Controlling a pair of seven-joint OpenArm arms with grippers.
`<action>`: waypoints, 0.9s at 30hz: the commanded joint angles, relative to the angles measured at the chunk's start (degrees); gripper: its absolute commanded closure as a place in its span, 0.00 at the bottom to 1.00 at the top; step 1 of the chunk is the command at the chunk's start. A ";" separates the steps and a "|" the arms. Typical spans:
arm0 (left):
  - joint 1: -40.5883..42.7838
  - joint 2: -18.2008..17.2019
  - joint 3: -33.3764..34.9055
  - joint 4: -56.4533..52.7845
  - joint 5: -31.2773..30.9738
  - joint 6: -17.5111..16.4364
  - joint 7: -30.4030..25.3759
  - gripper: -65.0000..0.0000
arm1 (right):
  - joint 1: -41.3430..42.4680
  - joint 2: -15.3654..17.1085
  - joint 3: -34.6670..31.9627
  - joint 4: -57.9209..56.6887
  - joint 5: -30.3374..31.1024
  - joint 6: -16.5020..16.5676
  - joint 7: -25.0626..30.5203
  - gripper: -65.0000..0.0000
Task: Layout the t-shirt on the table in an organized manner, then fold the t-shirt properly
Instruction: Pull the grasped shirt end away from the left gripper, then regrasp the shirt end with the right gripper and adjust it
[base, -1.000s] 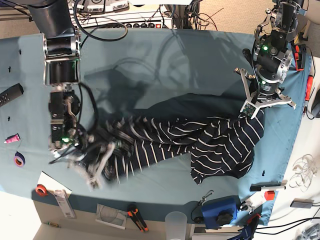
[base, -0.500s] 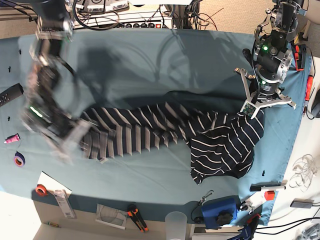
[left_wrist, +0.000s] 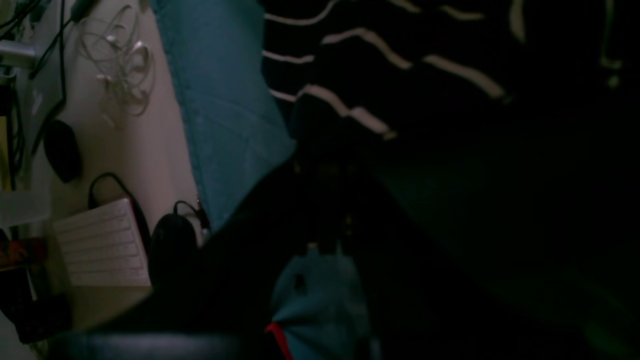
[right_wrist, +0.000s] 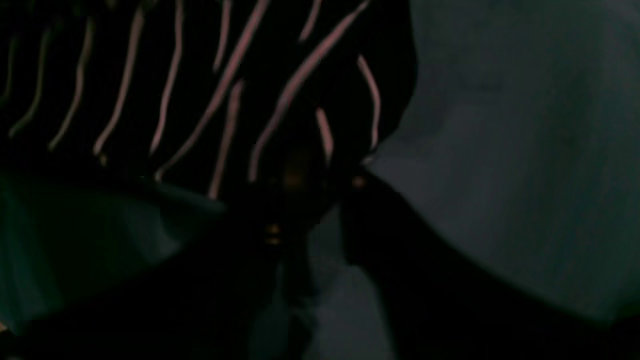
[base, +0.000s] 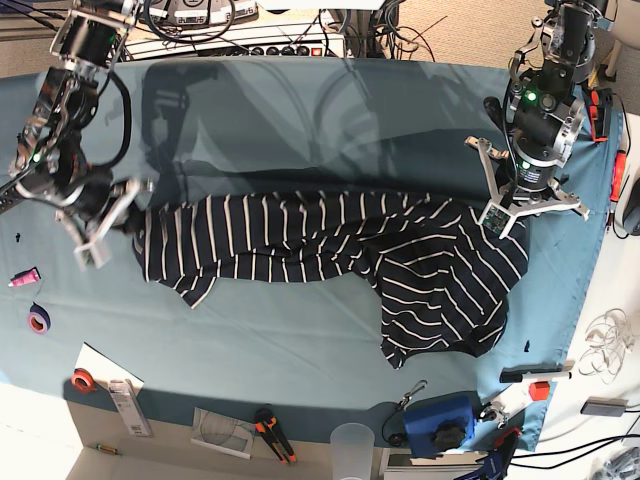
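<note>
The t-shirt (base: 340, 255) lies stretched across the middle of the table (base: 300, 110), a long striped band running from the right gripper (base: 118, 222) at the base view's left to the left gripper (base: 512, 222) at that view's right, with a wider crumpled lobe of fabric sagging toward the near edge below the left arm. The left gripper is closed and sits pressed against the upper right corner of the t-shirt; its wrist view is very dark, showing striped cloth (left_wrist: 380, 65) just ahead of the black fingers and the teal cover (left_wrist: 225, 115) beside it, so whether a fold is actually pinched between them cannot be told. The right gripper is at the garment's left end, where the fabric narrows to a corner. In its wrist view the striped cloth (right_wrist: 240, 85) reaches right down to the dark fingers, but the picture is too dim to show whether the jaws stand apart or are clamped on the cloth. Along the near edge of the table lie tape rolls (base: 38, 320), an orange-handled tool (base: 273, 433) and a clear plastic cup (base: 352, 447).
</note>
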 joint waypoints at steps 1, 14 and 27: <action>-0.44 -0.61 -0.37 0.98 0.72 0.66 -0.98 1.00 | 0.59 1.16 0.39 1.01 0.59 0.11 0.13 0.70; -0.44 -0.61 -0.37 0.98 0.72 0.66 -0.98 1.00 | 0.72 -0.48 0.28 6.99 3.39 -1.27 -6.62 0.70; -0.46 -0.61 -0.37 0.98 0.72 0.66 -1.01 1.00 | -0.87 -3.45 -2.60 5.73 -6.64 -5.35 -5.20 0.70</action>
